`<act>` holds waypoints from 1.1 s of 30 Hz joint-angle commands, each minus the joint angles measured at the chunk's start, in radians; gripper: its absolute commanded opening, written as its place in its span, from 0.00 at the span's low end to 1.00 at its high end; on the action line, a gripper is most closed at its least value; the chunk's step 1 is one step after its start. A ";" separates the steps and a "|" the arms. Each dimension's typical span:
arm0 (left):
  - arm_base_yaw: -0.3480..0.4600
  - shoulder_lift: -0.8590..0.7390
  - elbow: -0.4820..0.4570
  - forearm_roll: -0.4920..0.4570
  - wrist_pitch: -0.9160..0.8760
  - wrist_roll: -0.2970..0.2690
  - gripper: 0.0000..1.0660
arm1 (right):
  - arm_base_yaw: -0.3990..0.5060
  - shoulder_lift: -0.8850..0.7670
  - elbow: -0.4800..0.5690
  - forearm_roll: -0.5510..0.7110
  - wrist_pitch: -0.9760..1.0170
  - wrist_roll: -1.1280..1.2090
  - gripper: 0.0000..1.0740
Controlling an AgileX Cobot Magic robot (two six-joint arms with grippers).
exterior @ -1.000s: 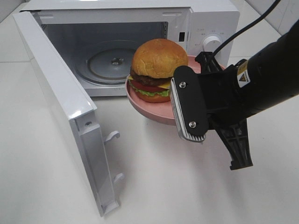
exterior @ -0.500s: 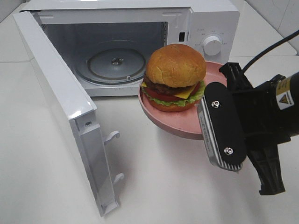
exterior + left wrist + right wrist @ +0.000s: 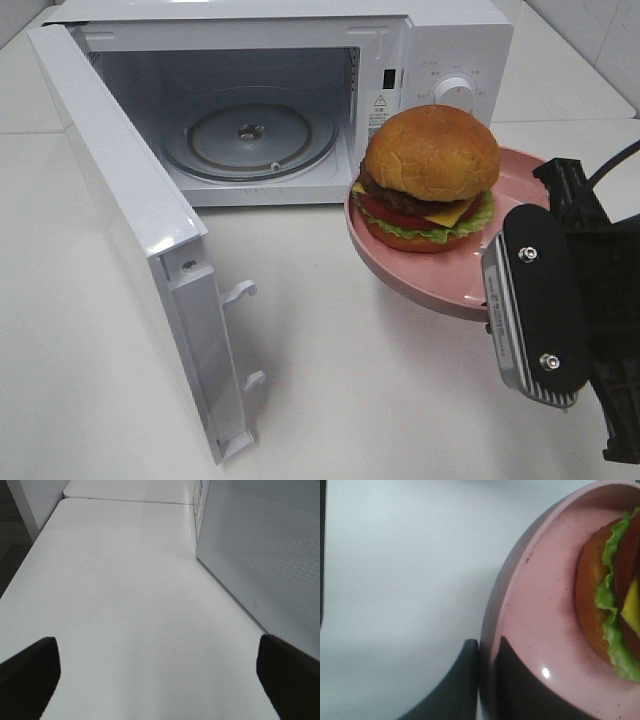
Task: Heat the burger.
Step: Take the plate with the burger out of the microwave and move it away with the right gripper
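Observation:
The burger (image 3: pixel 430 175), with a tan domed bun and red and green layers, sits on a pink plate (image 3: pixel 415 272) held in the air to the right of the microwave's open mouth. My right gripper (image 3: pixel 532 242) is shut on the plate's right rim. The right wrist view shows that rim (image 3: pixel 540 605) pinched between the dark fingers (image 3: pixel 457 690), with the burger (image 3: pixel 600 605) just beyond. My left gripper (image 3: pixel 160 680) stands open over bare table beside the microwave door (image 3: pixel 260 555), with nothing between its fingers.
The white microwave (image 3: pixel 450 50) stands at the back, its door (image 3: pixel 130 220) swung wide open toward the front left. Inside lies the glass turntable (image 3: pixel 250 135). A black cable runs off at the right edge behind the plate.
My right gripper has carried the plate and burger to the right and nearer the front, away from the microwave's opening. The left gripper has not moved.

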 commanded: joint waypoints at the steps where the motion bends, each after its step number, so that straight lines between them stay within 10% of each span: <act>1: 0.002 -0.003 0.004 0.002 -0.015 0.000 0.94 | 0.001 -0.035 0.022 -0.036 -0.066 0.057 0.03; 33: 0.002 -0.003 0.004 0.002 -0.015 0.000 0.94 | -0.102 -0.044 0.053 -0.575 0.043 0.890 0.06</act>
